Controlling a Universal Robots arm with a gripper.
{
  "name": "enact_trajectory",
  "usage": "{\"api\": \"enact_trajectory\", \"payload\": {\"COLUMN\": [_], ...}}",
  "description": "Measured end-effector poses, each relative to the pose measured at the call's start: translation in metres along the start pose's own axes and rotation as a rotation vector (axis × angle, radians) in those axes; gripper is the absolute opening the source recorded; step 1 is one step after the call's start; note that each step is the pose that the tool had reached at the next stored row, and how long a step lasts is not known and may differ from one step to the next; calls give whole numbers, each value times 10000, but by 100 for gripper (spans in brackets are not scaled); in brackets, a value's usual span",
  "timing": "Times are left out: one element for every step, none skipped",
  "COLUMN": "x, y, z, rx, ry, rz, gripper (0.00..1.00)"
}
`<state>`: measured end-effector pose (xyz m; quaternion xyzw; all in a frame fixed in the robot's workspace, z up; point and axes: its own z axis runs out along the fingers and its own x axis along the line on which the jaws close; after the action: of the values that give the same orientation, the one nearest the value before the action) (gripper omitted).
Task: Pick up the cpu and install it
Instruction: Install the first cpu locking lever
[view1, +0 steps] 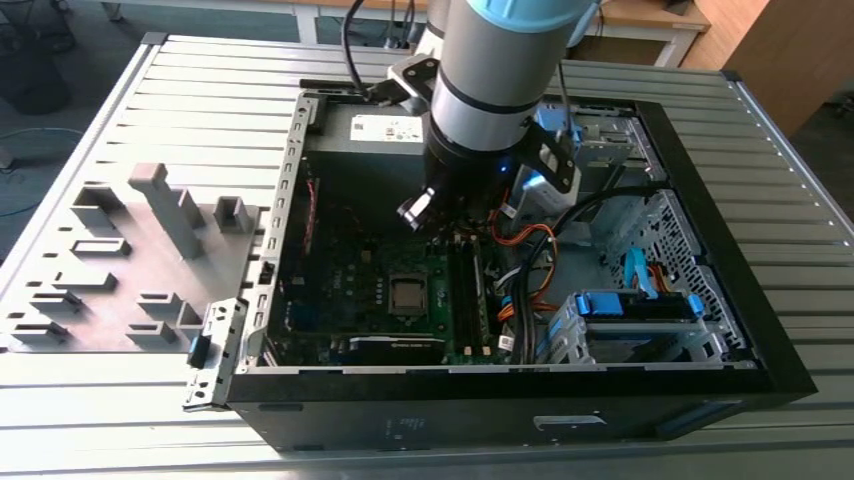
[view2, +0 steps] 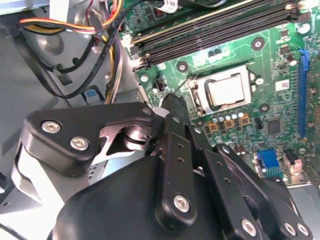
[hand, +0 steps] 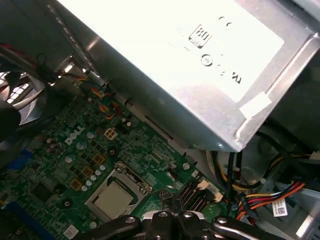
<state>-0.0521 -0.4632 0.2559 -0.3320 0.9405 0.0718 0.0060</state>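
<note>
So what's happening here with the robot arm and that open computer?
The arm's gripper is inside the open computer case, hovering above the green motherboard. The cpu already sits in its socket on the board, silver top showing in both wrist views. Nothing shows in the gripper's grasp, and it sits just off to the side of the socket.

robotics lab or workshop: open computer case (view1: 521, 400) on slatted metal bench (view1: 120, 400), grey fixture tray (view1: 120, 290) alongside, wooden desks (view1: 641, 20) and loose floor cables (view1: 27, 130) behind.
</note>
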Motion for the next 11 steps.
{"api": "enact_trajectory", "payload": {"x": [-8, -16, -24, -32, -42, -51, -57, -63, -67, -72, -77], "y": [5, 9, 13, 18, 23, 29, 36, 42, 47, 53, 59], "z": [1, 2, 3, 4, 6, 7, 9, 14, 20, 28, 36], "rx": [0, 0, 0, 0, 0, 0, 1, 1, 3, 4, 4], "ry": [1, 1, 0, 0, 0, 0, 0, 2, 4, 7, 11], "rz": [0, 0, 0, -1, -1, 0, 0, -4, -10, -20, -38], "gripper": [11, 11, 11, 11, 11, 11, 11, 11, 11, 11, 11]}}
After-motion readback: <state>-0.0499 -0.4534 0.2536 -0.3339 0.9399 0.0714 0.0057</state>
